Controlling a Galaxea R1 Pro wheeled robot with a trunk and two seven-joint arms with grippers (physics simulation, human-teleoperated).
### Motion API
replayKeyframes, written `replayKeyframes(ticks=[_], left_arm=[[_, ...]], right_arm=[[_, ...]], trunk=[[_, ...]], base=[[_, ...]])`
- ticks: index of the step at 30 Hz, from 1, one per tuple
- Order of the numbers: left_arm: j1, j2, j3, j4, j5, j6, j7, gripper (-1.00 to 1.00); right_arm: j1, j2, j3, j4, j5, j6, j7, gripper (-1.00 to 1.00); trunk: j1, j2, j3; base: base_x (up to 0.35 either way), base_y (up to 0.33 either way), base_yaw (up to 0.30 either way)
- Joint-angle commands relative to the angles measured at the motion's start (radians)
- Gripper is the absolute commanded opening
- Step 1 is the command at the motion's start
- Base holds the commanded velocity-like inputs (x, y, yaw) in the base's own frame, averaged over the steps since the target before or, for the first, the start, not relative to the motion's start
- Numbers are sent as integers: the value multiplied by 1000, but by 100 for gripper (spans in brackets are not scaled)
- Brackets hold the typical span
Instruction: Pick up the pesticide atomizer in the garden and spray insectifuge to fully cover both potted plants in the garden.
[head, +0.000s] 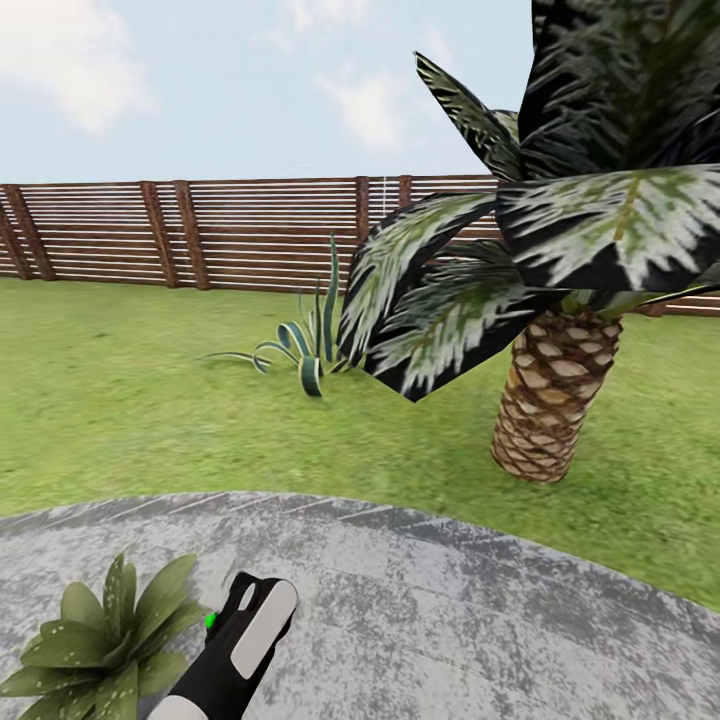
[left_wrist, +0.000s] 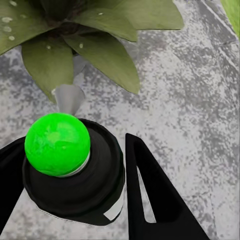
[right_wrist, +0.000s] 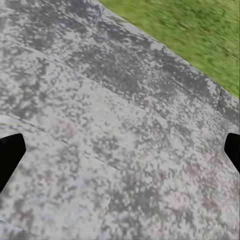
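Note:
My left gripper (left_wrist: 75, 145) is shut on the pesticide atomizer (left_wrist: 75, 185), a dark bottle with a bright green round top and a whitish nozzle cone (left_wrist: 69, 97). The nozzle points at a potted plant (left_wrist: 95, 55) just ahead, a low rosette of broad green leaves on the stone patio. A few white specks of insectifuge (left_wrist: 7, 21) dot its leaves. In the head view the left gripper (head: 240, 610) is at the bottom edge, right of the potted plant (head: 100, 640), with the atomizer's green top (head: 211, 620) showing. My right gripper (right_wrist: 120, 155) is open over bare patio stone.
The mottled grey patio (head: 450, 620) curves into green lawn (head: 120, 400). A scaly-trunked palm (head: 550, 400) stands close at the right, its fronds hanging overhead. A striped spiky agave (head: 305, 350) grows mid-lawn. A brown slatted fence (head: 200, 235) closes the back.

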Motion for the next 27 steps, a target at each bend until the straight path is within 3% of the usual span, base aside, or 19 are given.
replayKeyframes(ticks=[1, 8, 11, 16, 27], left_arm=[[-1, 1, -2, -1, 4, -4, 3, -100], [-7, -1, 9, 0, 23, -5, -7, -100], [-6, -3, 43, 6, 57, -4, -39, -100], [-6, -4, 57, 13, 112, -4, -93, -100], [-6, 0, 60, 38, 120, -4, -109, -100]], right_arm=[[-1, 0, -5, 4, 10, -4, -2, 100], [-2, 0, -5, 11, 10, -4, -3, 100], [-2, 0, -5, 10, 10, -4, -3, 100], [-1, 0, -5, 10, 10, -6, -3, 100], [0, 1, -5, 11, 11, -11, -3, 100]], trunk=[[0, 0, -1], [0, 0, -1], [0, 0, -1], [0, 0, -1], [0, 0, -1]], base=[[51, 49, 0], [10, 9, 154], [0, 0, 136], [0, 0, 26], [57, -83, 1]])
